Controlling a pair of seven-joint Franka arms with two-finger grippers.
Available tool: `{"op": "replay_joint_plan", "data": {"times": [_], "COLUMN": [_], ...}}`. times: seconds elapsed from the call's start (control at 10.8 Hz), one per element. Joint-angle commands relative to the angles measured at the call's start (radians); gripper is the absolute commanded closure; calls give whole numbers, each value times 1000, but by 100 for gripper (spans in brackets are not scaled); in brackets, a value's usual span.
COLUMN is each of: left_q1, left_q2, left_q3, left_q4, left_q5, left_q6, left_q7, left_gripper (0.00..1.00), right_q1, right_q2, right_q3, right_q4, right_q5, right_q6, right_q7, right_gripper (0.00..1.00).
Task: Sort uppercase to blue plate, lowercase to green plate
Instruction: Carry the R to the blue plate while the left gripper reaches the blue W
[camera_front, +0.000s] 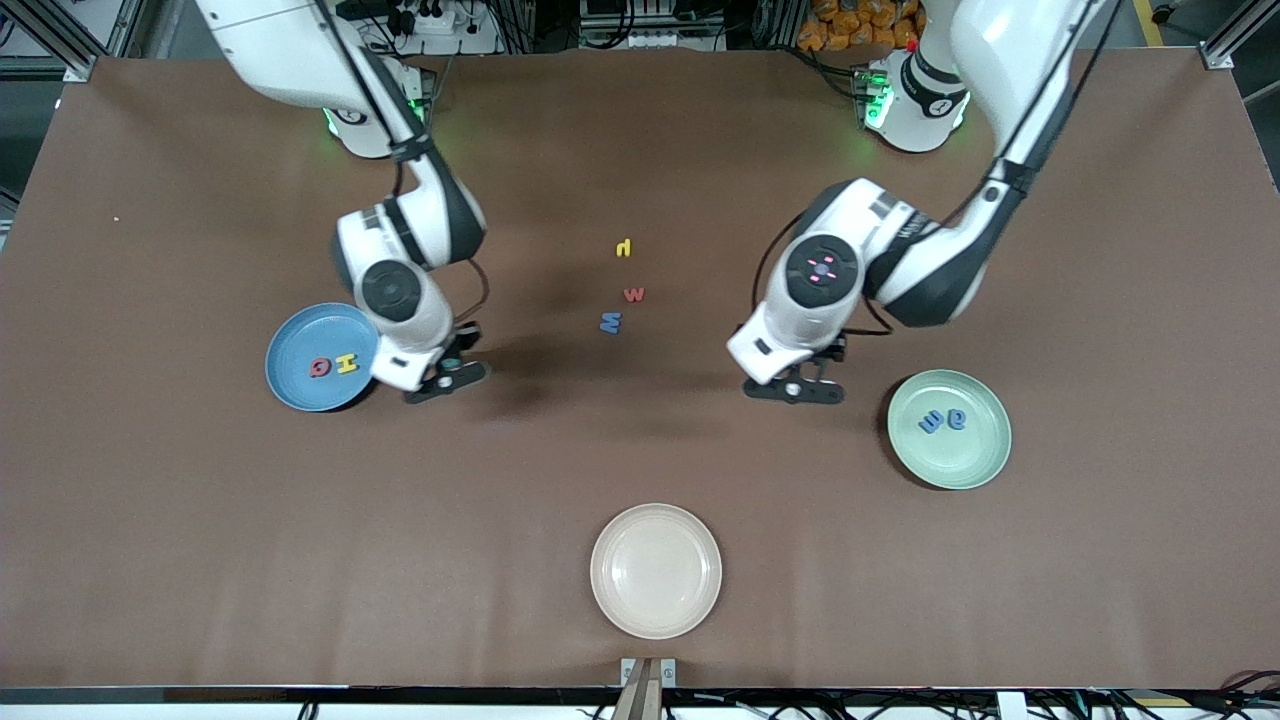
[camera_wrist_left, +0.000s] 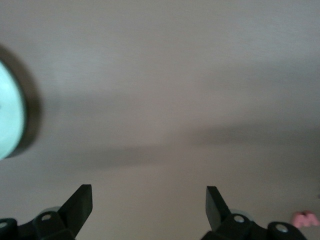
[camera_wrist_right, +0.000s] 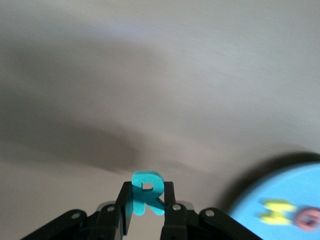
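The blue plate (camera_front: 298, 335) holds a red round letter (camera_front: 320, 367) and the yellow H (camera_front: 346, 363). My right gripper (camera_front: 447, 378) hangs over the table beside that plate, shut on the teal-green R (camera_wrist_right: 145, 197); the right wrist view also shows the plate (camera_wrist_right: 280, 187) and the H (camera_wrist_right: 277, 211). The green plate (camera_front: 950, 465) holds two blue letters (camera_front: 932, 423) (camera_front: 957, 420). My left gripper (camera_front: 795, 388) is open and empty over bare table beside the green plate. A small yellow hooked letter (camera_front: 624, 247), a red W shape (camera_front: 634, 294) and a blue letter (camera_front: 610, 322) lie mid-table.
A cream-white plate (camera_front: 655, 600) sits empty near the front camera's edge, between the two arms. The left wrist view shows the green plate's rim (camera_wrist_left: 7, 115) and a pinkish-red letter (camera_wrist_left: 306, 218) at its edges.
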Motion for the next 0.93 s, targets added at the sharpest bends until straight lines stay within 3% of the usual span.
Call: {"op": "replay_joint_plan", "data": {"times": [0.0,0.46,0.56,0.65,0.74,0.84], "left_q1": [-95,-244,-262,-291,-351,-400], "left_q2": [50,181,204,237,262,267], "left_q3": [7,10,10,11,49,109], "left_q4": [37,73,95,137,176,184], "left_q5": [-5,18,18,20,23,18], "left_q6": [97,278,283,284,284,284], "left_q7": [-51,-147,-147,-147,-149,-147], "left_gripper": [0,0,0,0,0,0], "right_q1": [4,-13,-14,-13,-10,-5], "right_q2": [-55,-46,-45,-43,-34,-32], "right_q3": [-68,-249,-249,-249,-249,-249], "right_q4": [26,-45,-57,-75,-78,-77], "right_q5": [20,20,20,20,44,79], "right_q6": [-178,-197,-189,-178,-171,-172], "right_q7": [-95,-418,-420,-419,-409,-409], "right_gripper": [79,78,68,42,3,0]}}
